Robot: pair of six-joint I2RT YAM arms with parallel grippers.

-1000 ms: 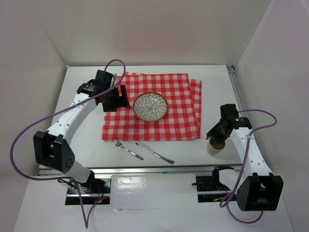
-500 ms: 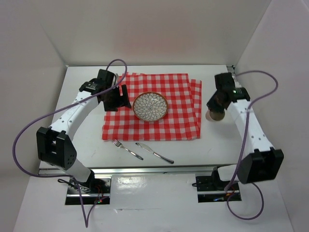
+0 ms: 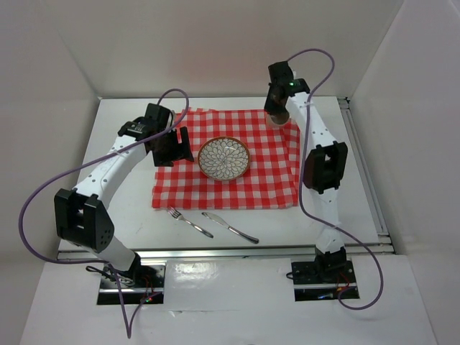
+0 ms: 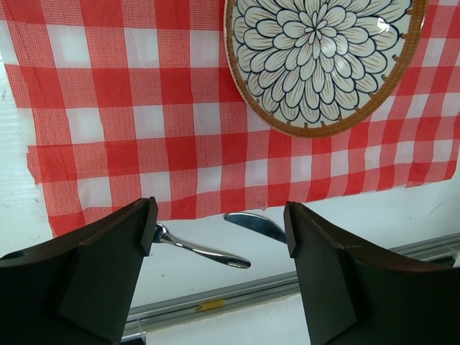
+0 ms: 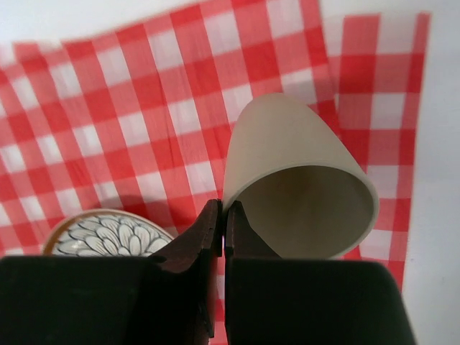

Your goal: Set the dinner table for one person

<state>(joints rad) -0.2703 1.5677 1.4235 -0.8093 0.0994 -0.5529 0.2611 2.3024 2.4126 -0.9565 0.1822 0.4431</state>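
A flower-patterned plate [image 3: 224,158] sits on the red-and-white checked cloth [image 3: 259,180], which lies on the white dinner table [image 3: 129,215]. A fork [image 3: 190,222] and a knife [image 3: 230,226] lie on the table in front of the cloth. My right gripper [image 3: 277,111] is shut on the rim of a cream cup [image 5: 298,183] and holds it above the cloth's far right corner. My left gripper [image 3: 172,147] is open and empty over the cloth's left edge, left of the plate [image 4: 323,57]. The fork [image 4: 205,251] and the knife tip [image 4: 255,224] show between its fingers.
A silver rail [image 3: 215,251] runs along the table's near edge and another rail [image 3: 363,172] along the right edge. White walls close in the back and sides. The cloth's right part is folded double [image 5: 381,108].
My right arm has swung the cup from the table's right side, near the front, up to the far right corner of the cloth. The left arm has barely moved.
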